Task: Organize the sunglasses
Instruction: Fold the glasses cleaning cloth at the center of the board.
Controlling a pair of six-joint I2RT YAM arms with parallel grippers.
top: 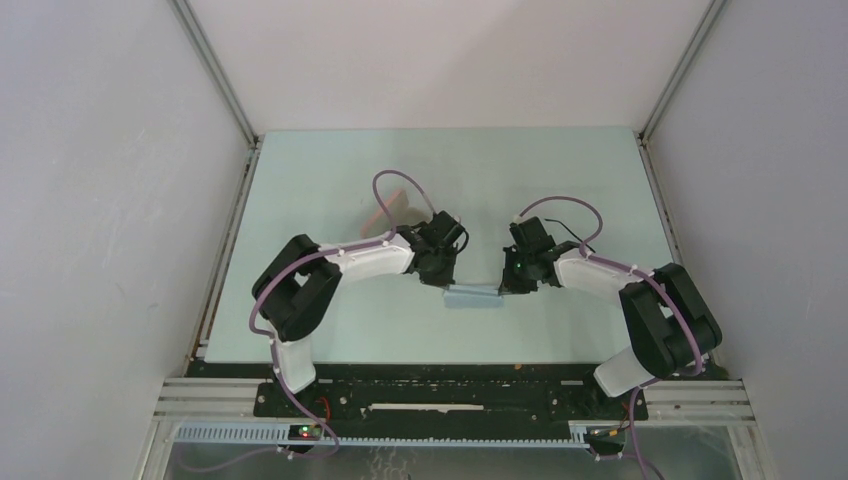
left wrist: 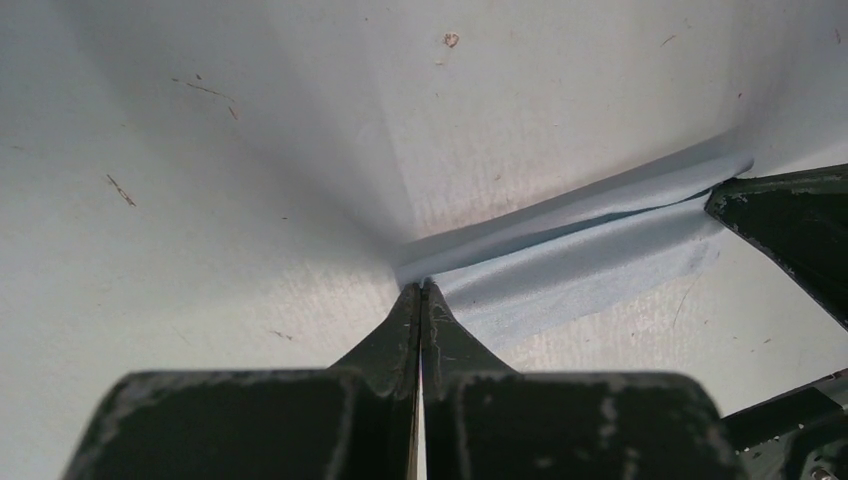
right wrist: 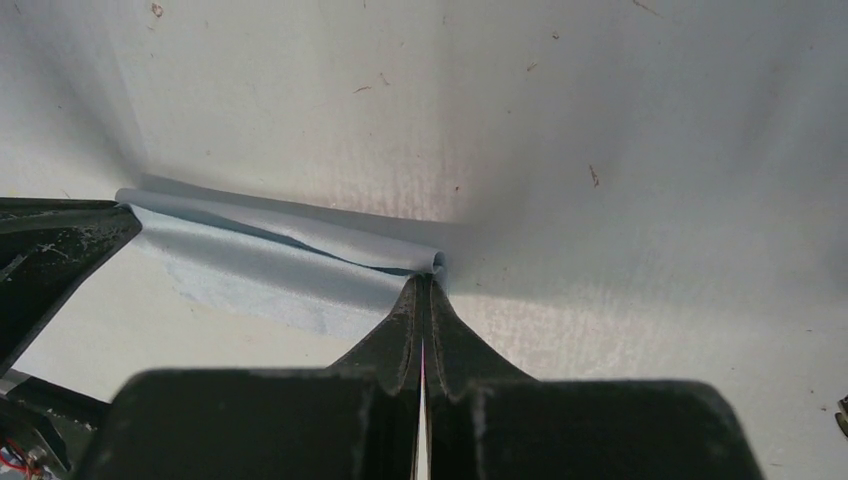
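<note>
**Item 1, left pincer [left wrist: 421, 288].** Jaws pressed together with no gap, nipping the far left corner of the cloth [left wrist: 580, 270]. Judged purpose: to hold that end while the cloth is folded or lifted.

**Item 2, right pincer [right wrist: 428, 283].** Jaws likewise closed tight, on the opposite end of the cloth, where the upper layer curls over into a soft roll. The two pincers face each other with the cloth stretched between their tips.

**Item 3, cloth.** Grey-blue, doubled lengthwise and lying on the table [top: 330, 180]. How much fabric sits inside either grip cannot be made out.

**Item 4, pink case [top: 398, 203].** Beyond the left pincer. Only one end shows, as the rest is covered by the arm and its cable.

**Item 5, sunglasses [top: 578, 235].** Not to be seen; the thin dark line just beyond the right pincer is a cable from that wrist. The frame and lenses are not discernible.
</note>
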